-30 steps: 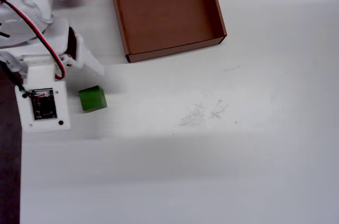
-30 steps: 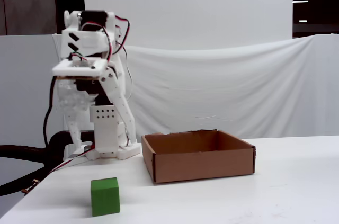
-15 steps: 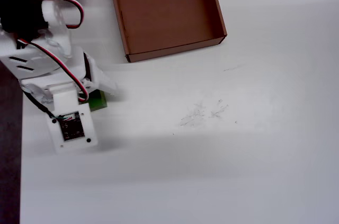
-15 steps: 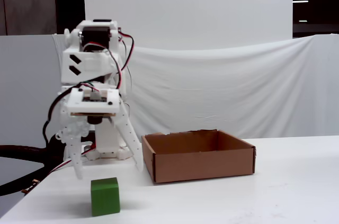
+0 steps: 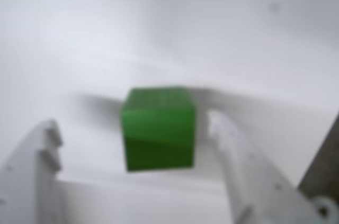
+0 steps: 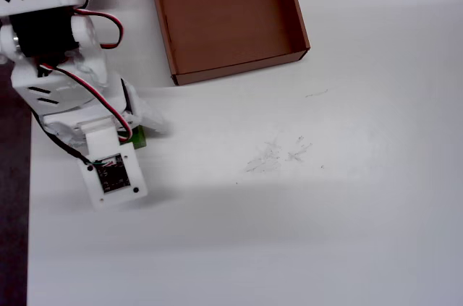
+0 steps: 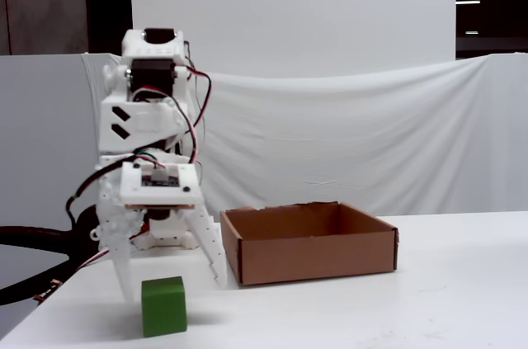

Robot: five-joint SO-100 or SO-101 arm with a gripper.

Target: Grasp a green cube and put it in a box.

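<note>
Gripper (image 7: 173, 287) is spread wide, holding nothing, fingers straddling the cube (image 7: 163, 306) w/ clear gaps both sides in wrist view. Cube (image 5: 159, 128) sits mid-frame there, on the table (image 6: 304, 212), lower left in fixed view; mostly hidden under the arm in overhead view. Box (image 6: 226, 17) is top centre of overhead view, well apart, empty. Cube looks square to the fingers, so closing should catch flat sides. Fingertips look close to the table, may scrape if lowered more.
</note>
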